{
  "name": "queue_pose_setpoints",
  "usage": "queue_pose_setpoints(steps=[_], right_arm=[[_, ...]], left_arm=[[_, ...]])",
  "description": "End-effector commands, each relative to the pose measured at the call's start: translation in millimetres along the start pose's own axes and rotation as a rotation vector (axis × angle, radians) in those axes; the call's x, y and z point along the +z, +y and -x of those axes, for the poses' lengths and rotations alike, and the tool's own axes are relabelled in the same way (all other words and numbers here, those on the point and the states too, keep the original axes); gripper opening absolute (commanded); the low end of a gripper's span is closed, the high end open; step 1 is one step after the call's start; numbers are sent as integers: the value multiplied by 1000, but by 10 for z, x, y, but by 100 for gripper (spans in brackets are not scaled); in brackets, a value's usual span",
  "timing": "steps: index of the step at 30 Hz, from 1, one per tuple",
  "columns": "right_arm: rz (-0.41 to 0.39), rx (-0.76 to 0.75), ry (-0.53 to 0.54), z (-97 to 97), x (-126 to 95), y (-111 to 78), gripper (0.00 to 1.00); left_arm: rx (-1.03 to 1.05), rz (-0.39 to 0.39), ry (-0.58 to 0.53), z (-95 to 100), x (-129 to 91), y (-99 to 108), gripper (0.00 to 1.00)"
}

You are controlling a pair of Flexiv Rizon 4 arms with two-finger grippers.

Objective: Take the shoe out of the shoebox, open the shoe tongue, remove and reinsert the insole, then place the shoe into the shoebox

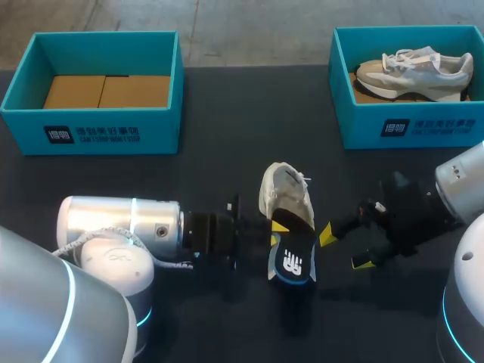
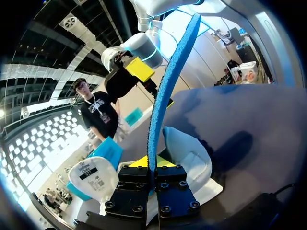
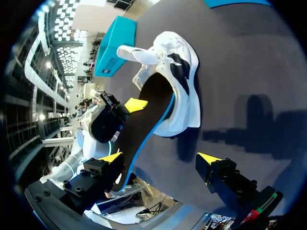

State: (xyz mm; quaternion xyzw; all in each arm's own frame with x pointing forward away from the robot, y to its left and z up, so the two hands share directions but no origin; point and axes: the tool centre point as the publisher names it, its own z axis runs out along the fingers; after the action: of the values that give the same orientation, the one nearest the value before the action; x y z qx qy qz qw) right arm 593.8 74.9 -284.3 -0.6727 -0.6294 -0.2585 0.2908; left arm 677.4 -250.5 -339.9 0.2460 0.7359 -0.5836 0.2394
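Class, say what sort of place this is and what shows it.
Likely a robot workbench for shoe handling: a dark table with two teal shoeboxes, and the left gripper holding an insole by a white sneaker.

Head view: the left hand's (image 1: 277, 233) tips are largely covered by the insole (image 1: 293, 257), and the shoe's (image 1: 283, 189) near end is masked beneath it. The right box (image 1: 408, 132) is clipped at the edge. The boxed shoe's (image 1: 412, 68) sole edge is visible above the near wall. Left wrist view: the insole's lower end is swallowed between the fingers (image 2: 134, 187).
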Motion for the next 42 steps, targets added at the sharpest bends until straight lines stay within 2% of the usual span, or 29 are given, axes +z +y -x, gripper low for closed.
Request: queue_pose_setpoints(steps=[1, 18, 40, 41, 42], right_arm=[[2, 2, -4, -8, 8, -9, 100], [2, 2, -4, -8, 8, -9, 100], [2, 2, -4, -8, 8, -9, 100], [2, 2, -4, -8, 8, -9, 100], [2, 2, -4, -8, 8, -9, 100]], left_arm=[[-2, 12, -1, 35, 50, 28, 0], [-18, 53, 0, 55, 82, 177, 0], [-33, 8, 6, 42, 35, 48, 0], [-34, 7, 7, 37, 36, 47, 2], [-34, 6, 8, 34, 35, 45, 7]])
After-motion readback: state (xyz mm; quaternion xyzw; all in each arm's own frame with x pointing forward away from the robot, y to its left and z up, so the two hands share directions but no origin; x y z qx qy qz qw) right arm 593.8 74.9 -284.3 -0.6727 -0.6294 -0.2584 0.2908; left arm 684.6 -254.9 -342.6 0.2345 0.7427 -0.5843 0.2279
